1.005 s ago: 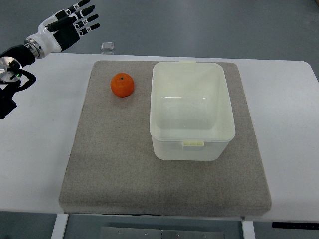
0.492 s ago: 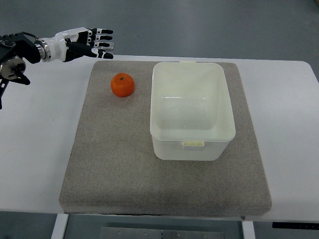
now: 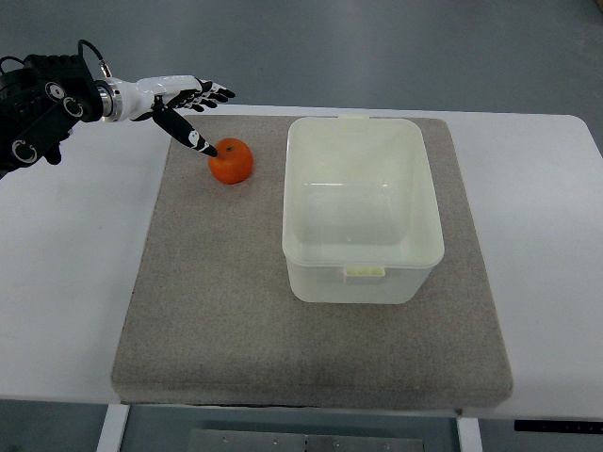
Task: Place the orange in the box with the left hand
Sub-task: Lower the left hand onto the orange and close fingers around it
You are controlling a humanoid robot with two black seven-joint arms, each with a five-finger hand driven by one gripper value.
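Note:
An orange (image 3: 233, 162) lies on the grey mat (image 3: 217, 311), to the left of the white plastic box (image 3: 362, 209). The box is open-topped and holds nothing. My left hand (image 3: 200, 111) reaches in from the upper left, its fingers spread above the far side of the orange. The thumb tip (image 3: 205, 147) points down at the orange's left edge, touching it or very close. The hand holds nothing. My right arm does not show.
The mat lies on a white table (image 3: 66, 282). A small grey object sits at the table's far edge behind my left hand. Dark floor lies beyond the table.
My left arm has swung right and down from the upper-left corner. The hand has turned and now hovers by the orange. Orange and box have stayed in place.

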